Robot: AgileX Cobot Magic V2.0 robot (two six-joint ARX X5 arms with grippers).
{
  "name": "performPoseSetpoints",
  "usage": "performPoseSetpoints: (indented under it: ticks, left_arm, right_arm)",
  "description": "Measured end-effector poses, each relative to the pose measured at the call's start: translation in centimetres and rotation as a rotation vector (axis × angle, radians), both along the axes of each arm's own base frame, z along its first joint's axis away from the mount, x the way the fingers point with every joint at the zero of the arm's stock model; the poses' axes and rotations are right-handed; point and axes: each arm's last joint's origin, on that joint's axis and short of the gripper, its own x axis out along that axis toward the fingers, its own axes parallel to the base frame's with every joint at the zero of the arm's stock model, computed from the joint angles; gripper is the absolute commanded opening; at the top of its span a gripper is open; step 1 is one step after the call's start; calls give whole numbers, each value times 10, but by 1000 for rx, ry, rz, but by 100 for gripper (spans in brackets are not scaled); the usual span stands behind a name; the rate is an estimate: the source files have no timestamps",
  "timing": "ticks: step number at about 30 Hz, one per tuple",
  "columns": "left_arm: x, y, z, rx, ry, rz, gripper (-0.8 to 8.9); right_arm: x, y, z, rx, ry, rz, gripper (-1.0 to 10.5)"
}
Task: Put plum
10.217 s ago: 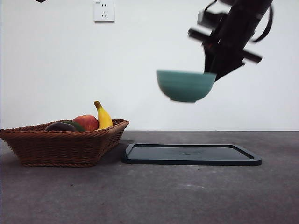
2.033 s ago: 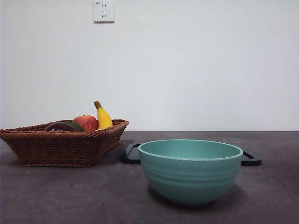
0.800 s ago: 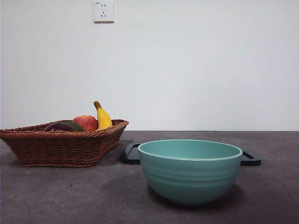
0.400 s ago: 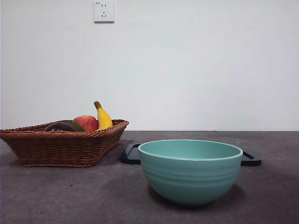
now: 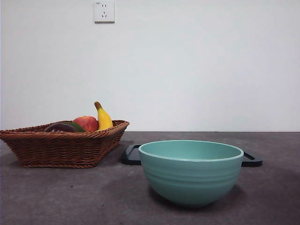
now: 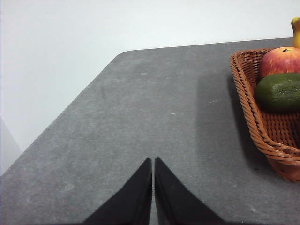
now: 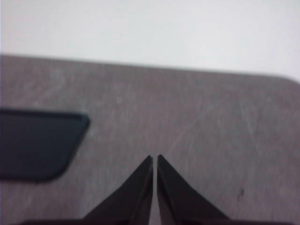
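Observation:
The plum (image 5: 58, 127) is a dark purple fruit lying in the wicker basket (image 5: 61, 149) at the left of the front view, only its top showing over the rim. It does not show in either wrist view. My left gripper (image 6: 153, 161) is shut and hangs over bare table beside the basket (image 6: 253, 122). My right gripper (image 7: 154, 158) is shut too, over the table near a corner of the black tray (image 7: 37, 143). Neither arm appears in the front view.
A red apple (image 5: 86, 123), a banana (image 5: 103, 117) and a dark green fruit (image 5: 76, 125) share the basket. A teal bowl (image 5: 191, 172) stands near the front, with the black tray (image 5: 253, 160) behind it. The left wrist view shows the apple (image 6: 281, 60) and green fruit (image 6: 279, 91).
Ten seconds ago an arm held the teal bowl in the air above the tray. Now the bowl stands on the table and the arm is gone. Nothing on the table has moved in the last 2.5 seconds.

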Motion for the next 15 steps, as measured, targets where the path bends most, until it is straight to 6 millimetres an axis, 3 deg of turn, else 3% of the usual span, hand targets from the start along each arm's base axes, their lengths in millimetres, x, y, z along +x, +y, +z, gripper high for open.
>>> performPoseSetpoints:
  ticks: [15]
  left_arm:
    - [0,0,0,0,0,0,7]
  right_arm:
    - [-1,0,-4,23,49,-12,5]
